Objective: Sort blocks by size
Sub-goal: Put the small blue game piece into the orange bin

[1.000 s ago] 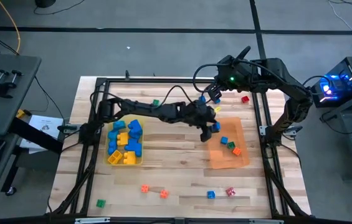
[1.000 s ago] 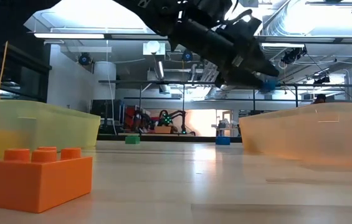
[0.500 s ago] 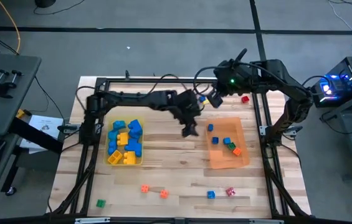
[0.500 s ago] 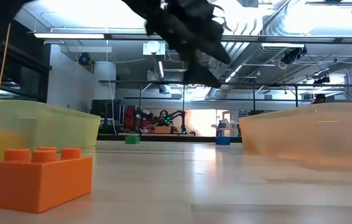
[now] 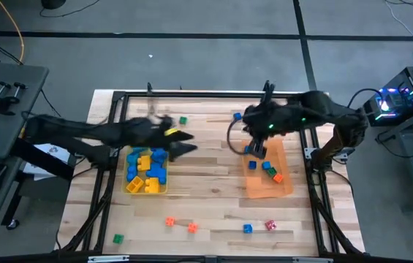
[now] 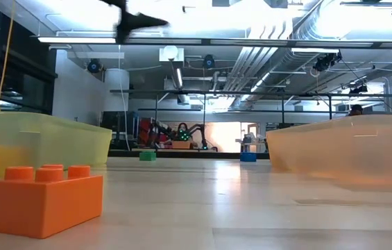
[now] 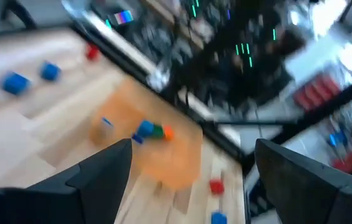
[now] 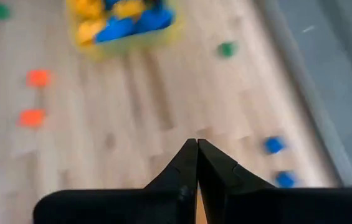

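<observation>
The yellow tray (image 5: 146,172) at the left holds larger blue and yellow blocks. The orange tray (image 5: 268,186) at the right holds tiny cubes: blue (image 5: 264,164), green (image 5: 270,172) and orange (image 5: 277,177). Other small blocks lie loose on the wood: green (image 5: 183,120), blue (image 5: 237,116), orange (image 5: 169,220), red (image 5: 270,226). My left gripper (image 5: 186,146) (image 7: 191,168) hangs open and empty above the yellow tray's far right corner. My right gripper (image 5: 256,146) (image 8: 197,149) is shut on nothing above the orange tray's far end.
A black frame (image 5: 118,95) runs around the tabletop. In the low view an orange brick (image 6: 39,198) lies close to the camera, with the yellow tray's wall (image 6: 43,139) to the left and the orange tray's wall (image 6: 348,149) to the right. Bare wood lies between the trays.
My left gripper has let go of a blue cube over the orange tray's far end, then pulled back fast toward the table's left edge, rising and rolling. The cube now lies in the orange tray. My right gripper, still shut, has swung from the far edge over that tray's far end.
</observation>
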